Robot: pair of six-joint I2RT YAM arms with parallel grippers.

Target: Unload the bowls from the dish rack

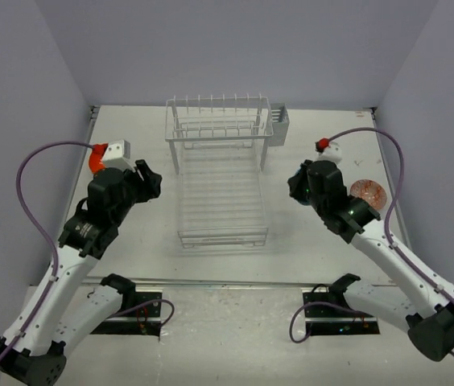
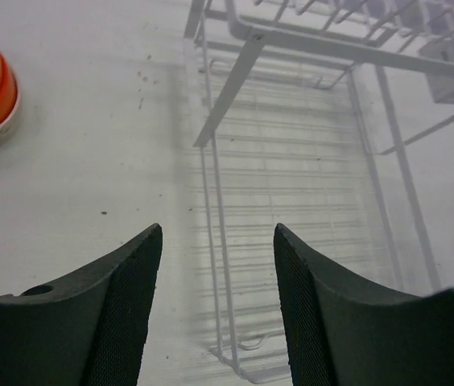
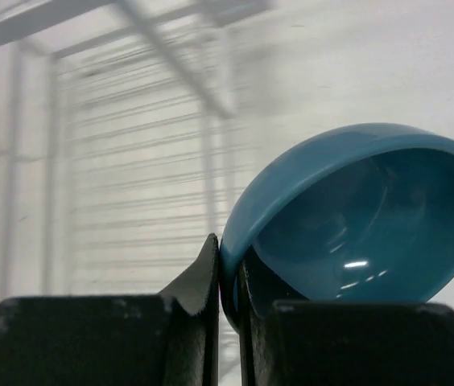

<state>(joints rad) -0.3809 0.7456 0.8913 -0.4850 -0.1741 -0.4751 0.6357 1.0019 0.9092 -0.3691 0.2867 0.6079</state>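
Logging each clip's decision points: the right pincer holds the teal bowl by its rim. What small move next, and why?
Probably swing the right pincer outward and lower the teal bowl onto the table beside the other bowl sitting there. The rim is pinched between the fingers, the bowl hangs clear of the dish rack, and the rack looks empty.

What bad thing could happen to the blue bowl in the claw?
The right claw pinches only the rim of the blue bowl, which hangs tilted, so it might slip out and drop. Set down carelessly, it might also knock the patterned bowl nearby.
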